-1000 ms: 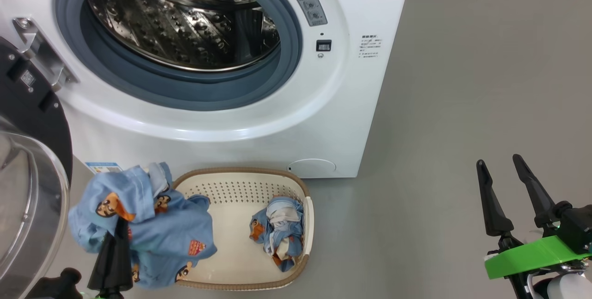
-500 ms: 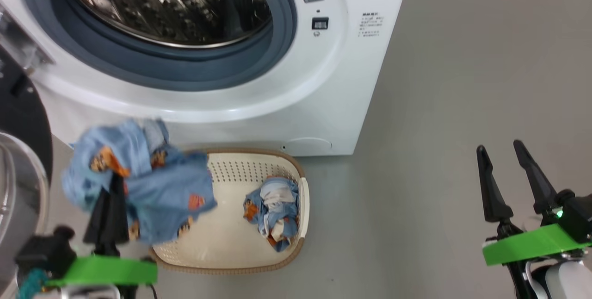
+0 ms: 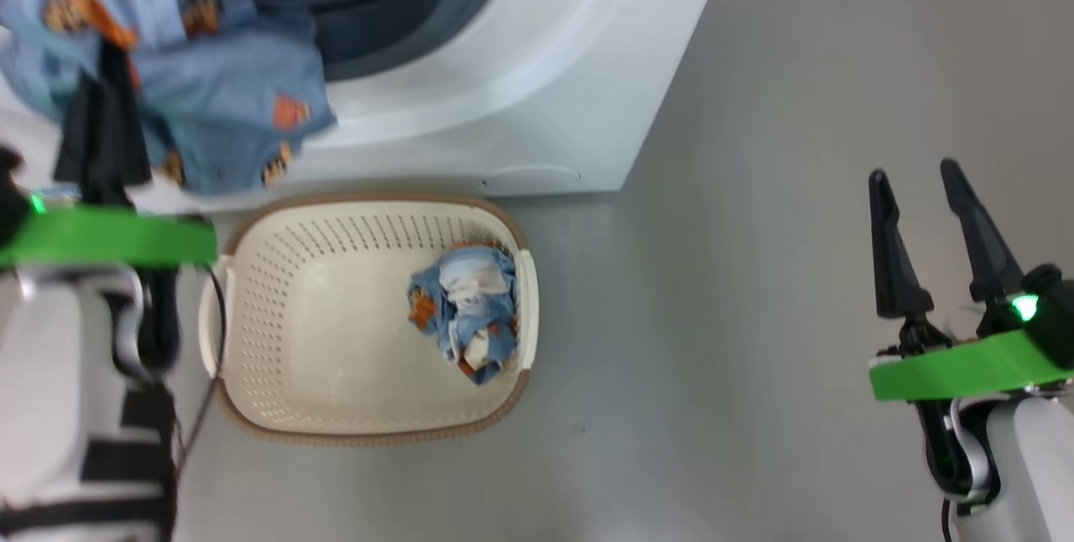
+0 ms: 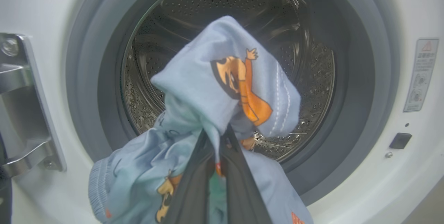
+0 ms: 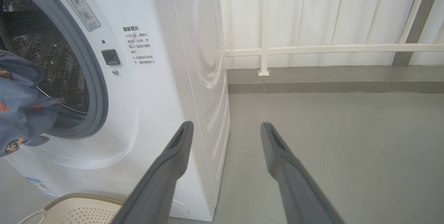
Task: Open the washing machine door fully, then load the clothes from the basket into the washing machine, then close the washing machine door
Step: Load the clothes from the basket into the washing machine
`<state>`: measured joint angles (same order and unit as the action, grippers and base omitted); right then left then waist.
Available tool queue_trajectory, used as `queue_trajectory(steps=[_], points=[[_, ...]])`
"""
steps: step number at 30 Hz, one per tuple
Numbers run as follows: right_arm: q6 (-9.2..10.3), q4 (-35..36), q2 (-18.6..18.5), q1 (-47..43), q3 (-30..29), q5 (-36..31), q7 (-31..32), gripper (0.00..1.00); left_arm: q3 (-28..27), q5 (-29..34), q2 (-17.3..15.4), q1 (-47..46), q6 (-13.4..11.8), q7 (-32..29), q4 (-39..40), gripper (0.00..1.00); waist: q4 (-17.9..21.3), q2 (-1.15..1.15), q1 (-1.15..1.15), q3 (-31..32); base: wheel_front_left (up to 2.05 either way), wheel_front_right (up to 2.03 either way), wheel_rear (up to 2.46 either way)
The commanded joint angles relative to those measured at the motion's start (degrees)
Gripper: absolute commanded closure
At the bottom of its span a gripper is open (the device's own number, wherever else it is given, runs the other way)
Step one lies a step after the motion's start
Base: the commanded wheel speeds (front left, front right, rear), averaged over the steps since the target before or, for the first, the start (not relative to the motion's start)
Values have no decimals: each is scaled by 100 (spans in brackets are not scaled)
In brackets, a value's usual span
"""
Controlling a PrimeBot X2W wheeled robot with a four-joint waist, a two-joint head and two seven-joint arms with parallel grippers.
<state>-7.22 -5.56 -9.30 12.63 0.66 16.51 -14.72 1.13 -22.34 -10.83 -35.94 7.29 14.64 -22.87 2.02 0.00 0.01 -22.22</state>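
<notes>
On the grey floor (image 3: 755, 315), at the far left, stands the washing machine (image 3: 520, 64). Its round mouth is uncovered, so the steel drum (image 4: 305, 78) shows inside the grey-blue gasket (image 4: 357, 78). On the near side of it sits the basket (image 3: 361, 433), close to the machine's front. A light-blue garment (image 4: 208, 88) with orange cartoon-boy prints hangs in front of the mouth, outside the drum. It is bunched over the left jaws, which are pressed together and pinching it. The second garment (image 3: 466, 315) lies crumpled in the basket against its right wall. Well off to the right, the right jaws stand spread above bare floor, holding nothing.
</notes>
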Motion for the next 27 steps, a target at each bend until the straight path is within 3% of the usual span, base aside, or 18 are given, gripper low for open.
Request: queue_trajectory(steps=[1,7,18,23,27], points=[[-26,160,-23,126,104,-7,-28,0,-124,-44,-253,-335,20,36,-23,100,158,0,-1,-451,0,0,0],[-26,201,87,480,156,-6,-28,0,116,-116,-542,-1860,20,35,-1265,100,314,0,-1,-960,0,0,0],[-26,217,234,798,289,3,-28,0,528,-153,-700,-3846,20,36,-3004,100,513,0,-1,-1467,0,0,0],[-26,226,276,893,374,8,-28,0,681,45,-784,-4435,20,36,-3185,100,613,0,-1,-1610,0,0,0],[-26,237,305,955,410,16,-28,0,504,249,-860,-4613,-21,36,-2809,100,681,0,-1,-1694,0,0,0]])
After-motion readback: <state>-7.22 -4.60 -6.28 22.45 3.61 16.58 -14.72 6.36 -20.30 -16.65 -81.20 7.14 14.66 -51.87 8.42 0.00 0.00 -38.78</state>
